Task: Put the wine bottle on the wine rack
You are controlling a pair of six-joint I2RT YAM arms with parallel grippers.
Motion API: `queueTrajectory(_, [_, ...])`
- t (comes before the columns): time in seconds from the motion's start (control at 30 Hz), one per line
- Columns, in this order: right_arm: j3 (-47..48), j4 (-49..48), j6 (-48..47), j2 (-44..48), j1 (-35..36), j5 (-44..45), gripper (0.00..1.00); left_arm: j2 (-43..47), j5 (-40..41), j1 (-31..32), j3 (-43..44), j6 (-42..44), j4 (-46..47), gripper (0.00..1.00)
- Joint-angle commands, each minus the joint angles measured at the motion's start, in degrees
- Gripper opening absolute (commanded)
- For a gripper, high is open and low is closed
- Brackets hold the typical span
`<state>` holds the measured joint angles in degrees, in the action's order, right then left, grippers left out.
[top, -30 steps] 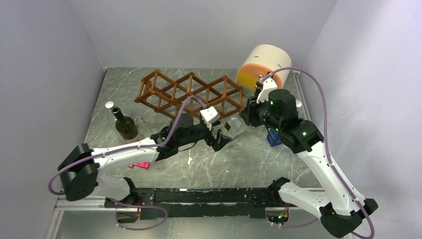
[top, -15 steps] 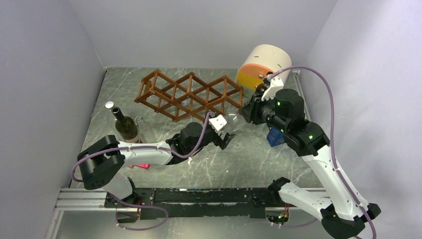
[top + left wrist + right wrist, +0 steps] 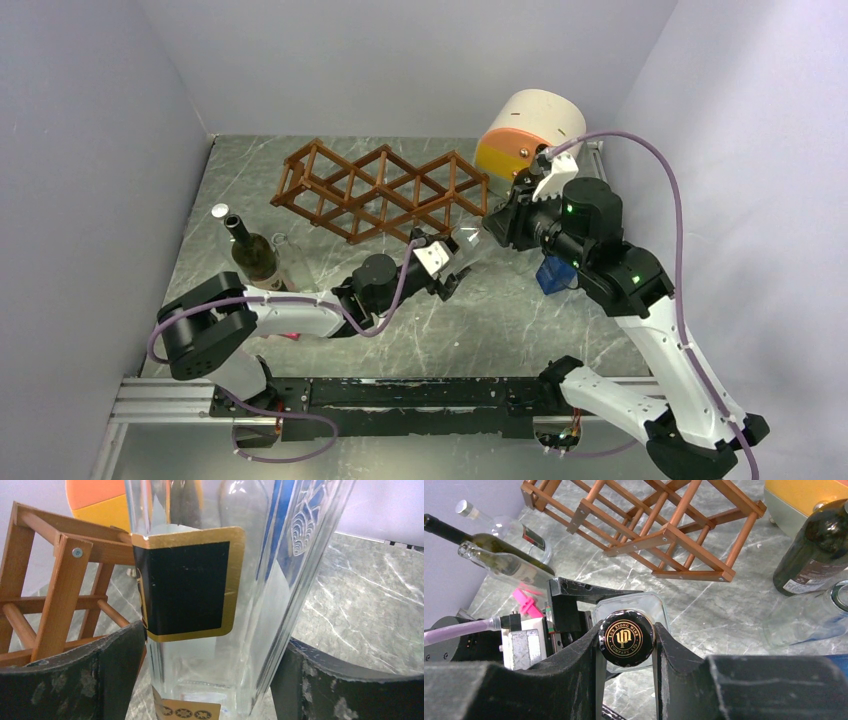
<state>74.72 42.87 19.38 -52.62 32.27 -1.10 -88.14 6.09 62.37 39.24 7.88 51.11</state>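
Bright, even light falls from above, and shadows on the table (image 3: pixel 500 320) are faint. Between the left gripper's (image 3: pixel 212 640) fingers (image 3: pixel 65 680) the glass bottle (image 3: pixel 260 580) carries pale glare, and those fingers look soft. The right gripper's (image 3: pixel 626 630) near fingers (image 3: pixel 574 670) blur, while the cap (image 3: pixel 625 638) between them is sharp.

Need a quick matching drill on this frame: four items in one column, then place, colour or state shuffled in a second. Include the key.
Column A
1. wine rack
2. clear bottle
3. cylinder
4. dark bottle

Column B
a. stands near the left wall
b. gripped by left gripper on the body and right gripper on the cap
c. reddish-brown slats, mid-back of the table
d. cream, orange and yellow, far right corner

Pairs: 1-c, 2-b, 3-d, 4-a
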Motion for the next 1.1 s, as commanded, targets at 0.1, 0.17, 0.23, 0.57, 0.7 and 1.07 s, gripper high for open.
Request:
queueTrajectory(0.1, [3.6, -4.8, 4.2, 2.9, 0.3, -2.8, 0.00, -1.1, -3.0, 0.1, 0.4, 0.1, 7.8, 0.79])
queueTrajectory(0.17, [3.5, -3.8, 4.7, 2.9, 0.2, -3.6, 0.00, -1.4, -4.5, 0.2, 1.2, -0.1, 7.6, 0.74])
queueTrajectory(0.23, [3.9, -2.3, 5.0, 2.6, 0.2, -3.4, 0.00, -1.8, -5.0, 0.2, 2.0, 0.5, 7.7, 0.59])
queueTrajectory(0.57, [9.4, 7.6, 2.5, 1.9, 0.3, 1.5, 0.71, 2.4, -7.3, -0.8, 3.8, 20.6, 4.0, 0.07])
queueTrajectory(0.7, [15.5, 12.2, 0.5, -1.9, 0.2, 3.5, 0.74, 5.7, -13.4, -3.9, 5.8, 26.7, 1.4, 0.07])
queueTrajectory(1.07, [21.3, 15.1, -7.8, -11.9, 0.2, -0.9, 0.75, 8.9, -20.4, -6.7, 17.4, 54.0, -22.9, 0.07])
